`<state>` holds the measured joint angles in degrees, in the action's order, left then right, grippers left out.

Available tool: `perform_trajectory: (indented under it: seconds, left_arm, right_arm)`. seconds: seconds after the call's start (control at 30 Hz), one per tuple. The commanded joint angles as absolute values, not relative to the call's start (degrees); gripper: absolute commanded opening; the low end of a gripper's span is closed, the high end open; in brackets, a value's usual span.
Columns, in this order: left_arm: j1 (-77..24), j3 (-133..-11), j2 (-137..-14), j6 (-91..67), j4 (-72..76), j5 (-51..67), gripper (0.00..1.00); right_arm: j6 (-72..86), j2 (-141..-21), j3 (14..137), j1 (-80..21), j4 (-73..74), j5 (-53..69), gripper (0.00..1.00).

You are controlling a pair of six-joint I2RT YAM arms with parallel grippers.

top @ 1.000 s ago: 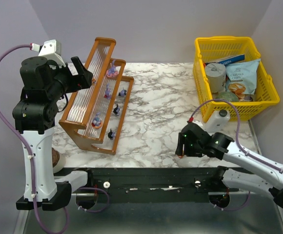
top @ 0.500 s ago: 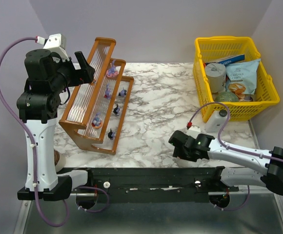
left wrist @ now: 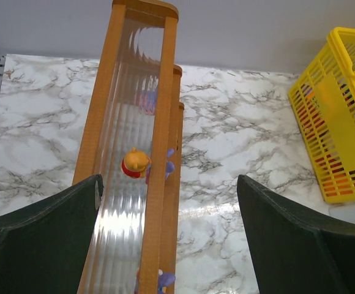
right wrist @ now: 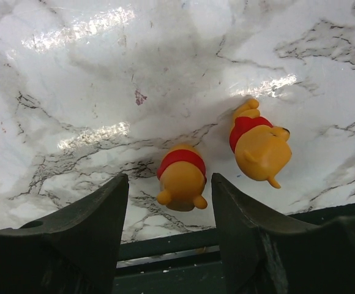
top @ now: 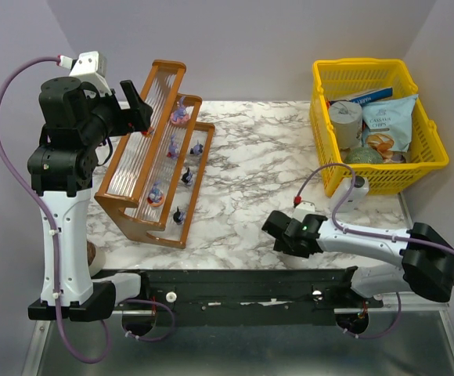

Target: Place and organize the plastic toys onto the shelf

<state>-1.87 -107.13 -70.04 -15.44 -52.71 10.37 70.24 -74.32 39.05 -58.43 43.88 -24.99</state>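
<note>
The shelf (top: pixel 130 205) stands at the left of the marble table with several small purple and dark toys (top: pixel 172 146) on its tiers. My left gripper (top: pixel 135 110) is open and empty above its top end. In the left wrist view the gripper (left wrist: pixel 168 184) looks down the shelf (left wrist: pixel 159 184), where an orange toy (left wrist: pixel 134 163) shows at the ribbed tier. My right gripper (top: pixel 275 233) is low near the table's front edge. In the right wrist view it (right wrist: pixel 169 208) is open, with one orange red-shirted toy (right wrist: pixel 181 176) lying between the jaws and a second one (right wrist: pixel 260 147) to the right.
A yellow mesh basket (top: pixel 380 69) with snack packets and a can sits at the back right. A white bottle (top: pixel 354 190) stands in front of it. The black rail (top: pixel 235 286) runs along the table's near edge, just in front of my right gripper.
My right gripper has moved lower at the front of the table, over the orange toys. My left arm shifted slightly at the shelf's top, then held still.
</note>
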Motion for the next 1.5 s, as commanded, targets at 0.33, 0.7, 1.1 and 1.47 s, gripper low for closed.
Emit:
perform_trajectory:
  seconds: [0.33, 0.7, 1.1, 1.47]
  left_arm:
    - [-2.3, -106.6, -69.9, -13.6, -51.6, 10.6, 0.99]
    - [-2.7, -105.2, -69.0, -13.0, -51.6, 9.8, 0.99]
    - [-2.8, -104.9, -68.8, -12.8, -51.7, 9.0, 0.99]
    - [-2.8, -103.8, -69.0, -14.1, -49.4, 11.9, 0.99]
  right_arm:
    - [71.4, -78.8, 39.6, -58.7, 41.2, -29.3, 0.52]
    - [57.1, -78.3, 42.5, -58.6, 36.9, -29.4, 0.22]
    - [20.1, -75.8, 63.5, -58.7, 38.8, -15.0, 0.04]
    - [1.7, -76.0, 83.3, -58.7, 41.0, 9.1, 0.04]
